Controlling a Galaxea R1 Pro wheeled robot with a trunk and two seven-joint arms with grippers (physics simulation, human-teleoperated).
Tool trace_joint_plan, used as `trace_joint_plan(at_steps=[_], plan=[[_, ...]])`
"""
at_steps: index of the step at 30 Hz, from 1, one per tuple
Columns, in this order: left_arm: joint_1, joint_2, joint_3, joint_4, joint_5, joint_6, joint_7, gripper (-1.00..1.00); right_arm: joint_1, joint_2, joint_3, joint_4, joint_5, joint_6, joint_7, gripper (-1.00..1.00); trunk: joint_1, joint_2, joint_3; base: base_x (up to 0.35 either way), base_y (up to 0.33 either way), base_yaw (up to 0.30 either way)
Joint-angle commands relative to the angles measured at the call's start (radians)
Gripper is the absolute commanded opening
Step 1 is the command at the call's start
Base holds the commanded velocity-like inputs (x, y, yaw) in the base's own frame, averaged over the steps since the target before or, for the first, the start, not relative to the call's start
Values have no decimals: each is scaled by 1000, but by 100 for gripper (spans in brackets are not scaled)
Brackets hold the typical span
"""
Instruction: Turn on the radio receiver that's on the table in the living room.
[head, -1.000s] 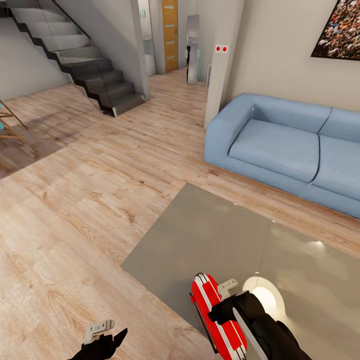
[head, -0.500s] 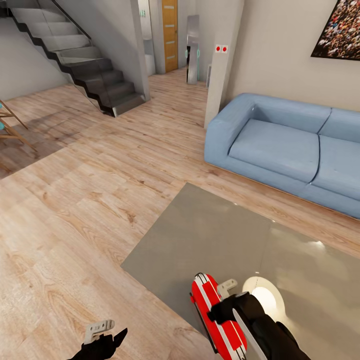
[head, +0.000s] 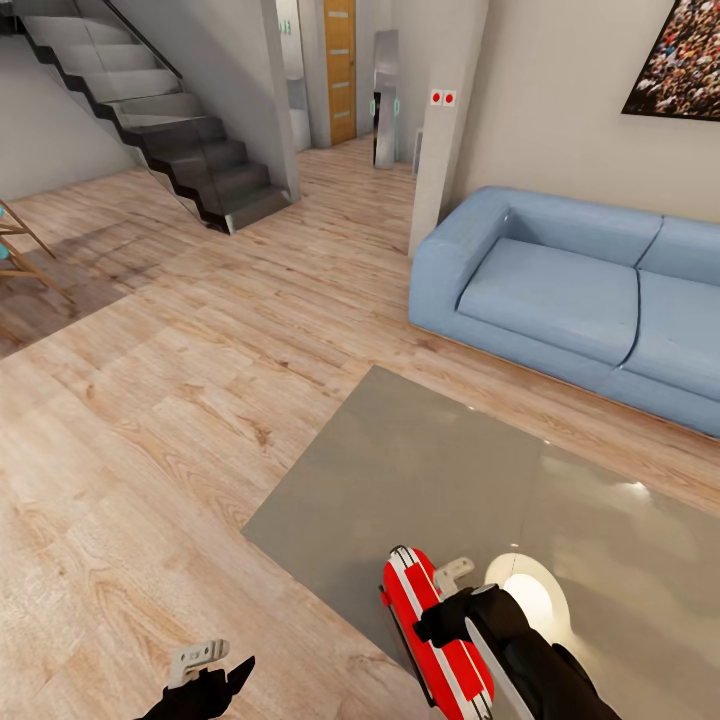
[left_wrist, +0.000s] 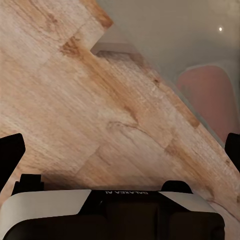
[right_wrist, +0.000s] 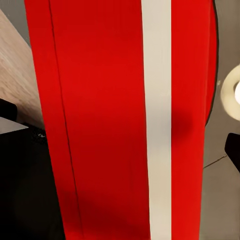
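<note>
Nothing's really moved in the last second: right gripper (head: 447, 600) stays right up against the radio (head: 435, 630) on the table (head: 420, 470), finger state I can't tell, so I'd guess it's mid-press.

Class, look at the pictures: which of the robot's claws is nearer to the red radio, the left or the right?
Right. The right claw is at the radio on the table, right up against its red casing. The left claw hangs apart from it over the wood floor, beyond the table's edge.
</note>
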Motion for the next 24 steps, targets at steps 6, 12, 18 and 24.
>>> trace_joint_plan(at_steps=[6,12,18,24], plan=[[0,0,0,0,0,0,0,100,0,0,0,30,4,-22,1,100,0,0,0,0,0,0],[0,0,0,0,0,0,0,100,-2,-1,0,38,3,-28,2,-100,0,0,0,0,0,0],[0,0,0,0,0,0,0,100,-29,0,0,96,4,-30,2,-100,0,0,0,0,0,0],[0,-1,0,0,0,0,0,100,-32,0,0,103,5,-37,2,-100,0,0,0,0,0,0]])
